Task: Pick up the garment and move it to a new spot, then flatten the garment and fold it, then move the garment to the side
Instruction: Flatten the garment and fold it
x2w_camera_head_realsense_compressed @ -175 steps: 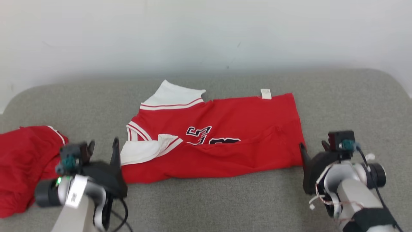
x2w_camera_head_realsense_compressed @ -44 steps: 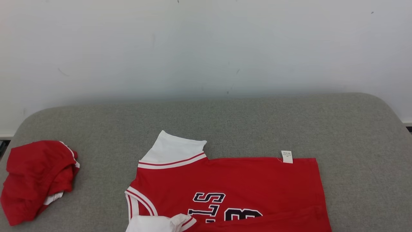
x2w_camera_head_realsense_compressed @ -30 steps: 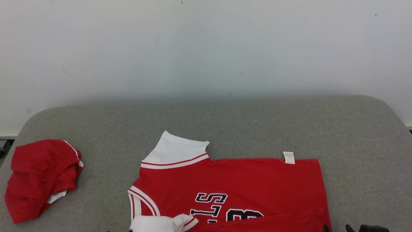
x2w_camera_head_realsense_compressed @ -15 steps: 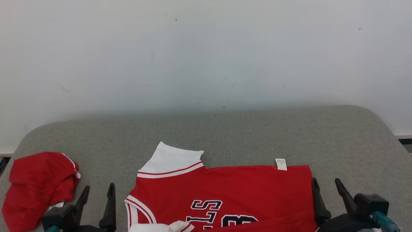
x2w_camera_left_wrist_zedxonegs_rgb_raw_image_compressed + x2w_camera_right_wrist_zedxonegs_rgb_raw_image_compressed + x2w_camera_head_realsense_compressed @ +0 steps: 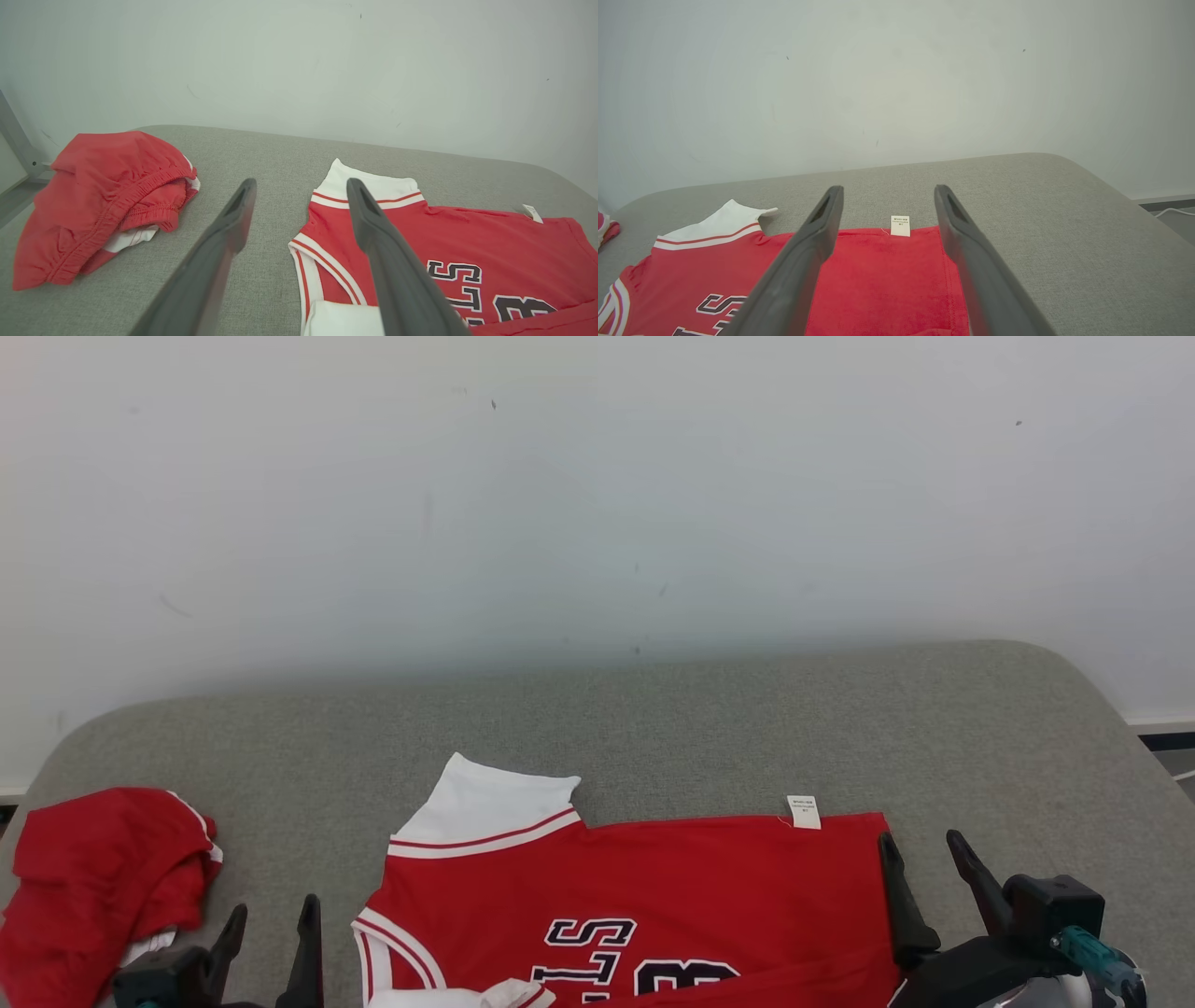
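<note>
Lying on grey fabric surface (image 5: 747,728), garment (image 5: 700,877), white wall (image 5: 597,476) behind

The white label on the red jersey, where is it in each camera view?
Head view: white label right of centre, on the red jersey's far edge, left of the right gripper.
Left wrist view: label at the far right, on that edge.
Right wrist view: label at centre, between the gripper's fingers.
Shared landmark: white shoulder panel, left of the label in every view.
</note>
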Controlling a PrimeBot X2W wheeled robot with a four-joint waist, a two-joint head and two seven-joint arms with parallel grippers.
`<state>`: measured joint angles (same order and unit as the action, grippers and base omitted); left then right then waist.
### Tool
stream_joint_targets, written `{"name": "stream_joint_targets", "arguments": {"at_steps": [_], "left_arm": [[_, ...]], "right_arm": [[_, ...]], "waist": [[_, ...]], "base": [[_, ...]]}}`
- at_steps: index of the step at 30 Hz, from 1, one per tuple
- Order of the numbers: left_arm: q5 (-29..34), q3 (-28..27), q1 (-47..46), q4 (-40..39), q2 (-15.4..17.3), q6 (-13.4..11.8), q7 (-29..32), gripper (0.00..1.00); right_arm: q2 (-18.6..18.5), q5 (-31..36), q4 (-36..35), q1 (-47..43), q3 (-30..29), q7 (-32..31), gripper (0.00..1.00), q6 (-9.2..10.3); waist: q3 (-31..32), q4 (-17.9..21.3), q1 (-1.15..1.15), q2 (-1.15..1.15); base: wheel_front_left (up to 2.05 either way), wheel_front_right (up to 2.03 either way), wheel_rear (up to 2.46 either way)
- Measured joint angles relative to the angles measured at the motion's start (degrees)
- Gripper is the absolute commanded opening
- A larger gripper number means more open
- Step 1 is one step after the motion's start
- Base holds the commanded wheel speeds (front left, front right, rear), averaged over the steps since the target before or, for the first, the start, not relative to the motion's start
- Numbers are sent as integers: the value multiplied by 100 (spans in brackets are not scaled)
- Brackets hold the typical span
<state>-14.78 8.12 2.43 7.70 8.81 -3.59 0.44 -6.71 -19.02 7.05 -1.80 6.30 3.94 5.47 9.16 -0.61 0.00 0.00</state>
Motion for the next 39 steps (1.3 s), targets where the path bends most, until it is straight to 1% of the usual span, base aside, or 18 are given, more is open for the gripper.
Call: {"name": "stream_joint_targets", "arguments": {"at_steps": [15, 20, 24, 25, 27, 28, 31, 34, 37, 39], "left_arm": [[-30, 70, 18, -152, -3, -52, 346, 100], [-40, 169, -142, -124, -32, -43, 677, 100], [-141, 189, -658, 91, -99, 8, 1111, 100], [-169, 197, -997, 242, -94, 13, 1377, 100], [-209, 214, -1456, 468, -102, 62, 1747, 100], [-261, 204, -1697, 533, -141, 57, 1874, 100], [-398, 215, -2436, 722, -263, 55, 2271, 100], [-397, 240, -2992, 1011, -325, 0, 2696, 100], [-341, 241, -3407, 1300, -309, -53, 3064, 100], [-331, 259, -3698, 1452, -314, -93, 3250, 100]], "right_arm": [[0, 53, -55, 4, 96, -144, 100, 0], [-37, 57, 31, 153, 136, -499, 100, 0], [-167, 59, 193, 582, 269, -969, 100, -118], [-272, 104, 263, 839, 312, -1246, 100, -152], [-402, 155, 392, 1117, 337, -1537, 100, -196], [-443, 154, 441, 1257, 336, -1685, 100, -200], [-527, 153, 621, 1703, 403, -2152, 100, -316], [-583, 148, 773, 2157, 503, -2564, 100, -447], [-587, 130, 945, 2599, 593, -2940, 100, -563], [-587, 130, 1006, 2828, 648, -3134, 100, -608]], "waist": [[-292, 26, 0, 1], [-500, 30, 0, 1], [-700, 32, 0, 1], [-823, 36, 0, 1], [-958, 41, 1, 1], [-1029, 42, 1, 1], [-1253, 44, 1, 1], [-1489, 47, 1, 1], [-1733, 58, 2, 1], [-1895, 73, 2, 1]], "base": [[0, 0, 0], [0, 0, 0], [0, 0, 0], [0, 0, 0], [0, 0, 0], [0, 0, 0], [0, 0, 0], [0, 0, 0], [0, 0, 0], [0, 0, 0]]}}
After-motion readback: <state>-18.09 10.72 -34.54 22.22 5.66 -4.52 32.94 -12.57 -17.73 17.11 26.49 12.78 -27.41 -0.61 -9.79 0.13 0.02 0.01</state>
